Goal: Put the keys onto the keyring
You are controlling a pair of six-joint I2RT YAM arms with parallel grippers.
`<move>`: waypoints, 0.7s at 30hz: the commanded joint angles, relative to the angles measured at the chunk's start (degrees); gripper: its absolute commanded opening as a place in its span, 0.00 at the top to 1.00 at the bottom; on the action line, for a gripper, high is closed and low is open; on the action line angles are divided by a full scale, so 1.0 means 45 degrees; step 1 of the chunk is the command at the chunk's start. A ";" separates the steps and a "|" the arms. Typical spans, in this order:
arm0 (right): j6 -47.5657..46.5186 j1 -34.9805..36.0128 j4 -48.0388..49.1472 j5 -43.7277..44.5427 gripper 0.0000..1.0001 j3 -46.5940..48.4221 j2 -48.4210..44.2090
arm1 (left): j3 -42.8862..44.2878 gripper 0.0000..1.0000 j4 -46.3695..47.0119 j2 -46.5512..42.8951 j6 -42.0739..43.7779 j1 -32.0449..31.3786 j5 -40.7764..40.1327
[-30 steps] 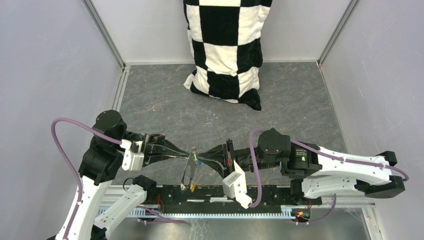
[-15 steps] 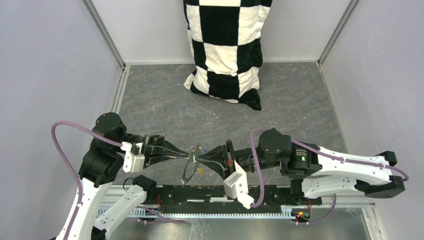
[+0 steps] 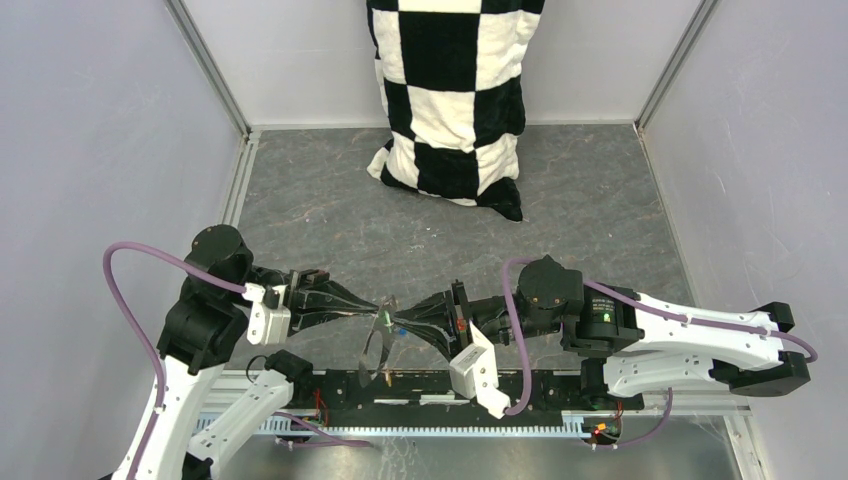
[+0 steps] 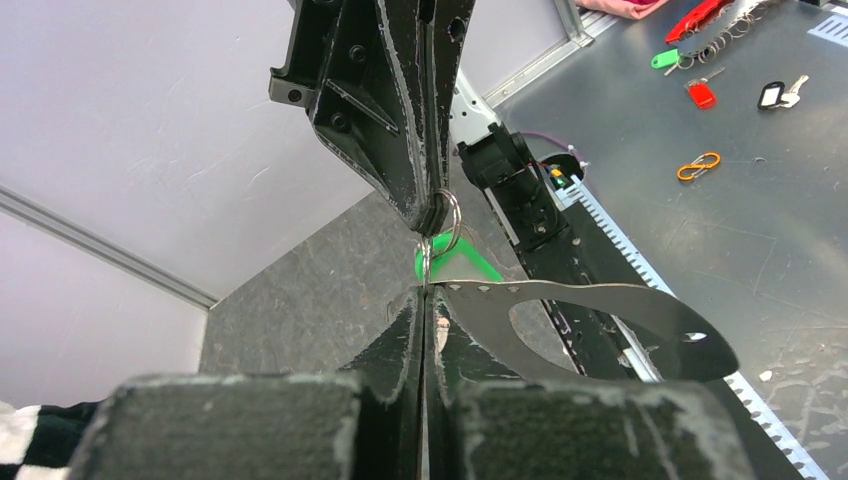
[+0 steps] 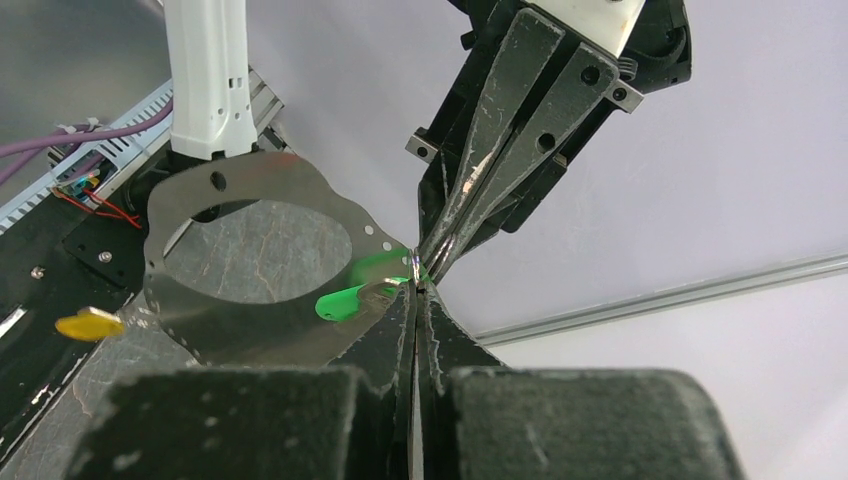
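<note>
Left gripper (image 4: 424, 300) is clamped on the keyring (image 4: 610, 305) strap and right gripper (image 4: 432, 208) on its silver ring (image 4: 447, 215), tips almost touching above the table's (image 3: 600, 220) near edge. I see the green key (image 4: 455, 262) hanging between them, the strap drooping toward that edge.

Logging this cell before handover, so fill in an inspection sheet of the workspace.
Surface: grey table.
Job's things: keyring held up off the table; green key at its ring; yellow key at its other end.
Clutter: checkered cloth by the far wall.
Grippers: left gripper and right gripper tip to tip, jaws shut on the keyring.
Cables: purple cables loop along both arms.
Surroundings: grey walls; loose keys on a bench beyond.
</note>
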 commanded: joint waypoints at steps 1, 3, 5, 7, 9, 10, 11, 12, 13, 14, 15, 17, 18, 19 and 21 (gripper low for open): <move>0.0212 0.0002 0.0762 -0.0196 1.00 0.0342 -0.0134 | -0.0026 0.98 0.0457 -0.0079 0.0341 -0.0042 -0.0066; 0.0252 0.0007 0.0793 -0.0229 1.00 0.0348 -0.0160 | -0.0055 0.98 0.0468 -0.0094 0.0323 -0.0052 -0.0069; 0.0276 0.0021 0.0867 -0.0259 1.00 0.0310 -0.0210 | -0.0079 0.98 0.0459 -0.0124 0.0290 -0.0052 -0.0052; 0.0276 0.0012 0.0919 -0.0265 1.00 0.0288 -0.0222 | -0.0117 0.98 0.0467 -0.0153 0.0292 -0.0041 -0.0069; 0.0266 0.0011 0.0913 -0.0267 1.00 0.0307 -0.0196 | -0.0123 0.98 0.0455 -0.0145 0.0303 -0.0044 -0.0069; 0.0257 0.0012 0.0927 -0.0272 1.00 0.0307 -0.0195 | -0.0123 0.98 0.0466 -0.0137 0.0304 -0.0044 -0.0069; 0.0256 -0.0002 0.0932 -0.0275 1.00 0.0317 -0.0180 | -0.0123 0.98 0.0465 -0.0135 0.0304 -0.0046 -0.0069; 0.0244 0.0012 0.0934 -0.0297 1.00 0.0331 -0.0176 | -0.0123 0.98 0.0467 -0.0126 0.0304 -0.0051 -0.0069; 0.0237 0.0011 0.0929 -0.0318 1.00 0.0327 -0.0177 | -0.0141 0.98 0.0470 -0.0117 0.0304 -0.0042 -0.0069; 0.0237 0.0011 0.0945 -0.0328 1.00 0.0327 -0.0162 | -0.0143 0.98 0.0461 -0.0116 0.0304 -0.0041 -0.0069; 0.0240 0.0001 0.0958 -0.0331 1.00 0.0327 -0.0161 | -0.0160 0.98 0.0457 -0.0126 0.0304 -0.0048 -0.0069; 0.0269 0.0014 0.0958 -0.0358 1.00 0.0327 -0.0151 | -0.0172 0.98 0.0469 -0.0116 0.0304 -0.0041 -0.0059; 0.0257 0.0007 0.0959 -0.0341 1.00 0.0327 -0.0161 | -0.0181 0.98 0.0470 -0.0116 0.0304 -0.0043 -0.0077; 0.0256 0.0002 0.0947 -0.0352 1.00 0.0327 -0.0160 | -0.0192 0.98 0.0471 -0.0133 0.0304 -0.0046 -0.0097; 0.0256 0.0012 0.0970 -0.0375 1.00 0.0346 -0.0158 | -0.0202 0.98 0.0478 -0.0132 0.0304 -0.0048 -0.0103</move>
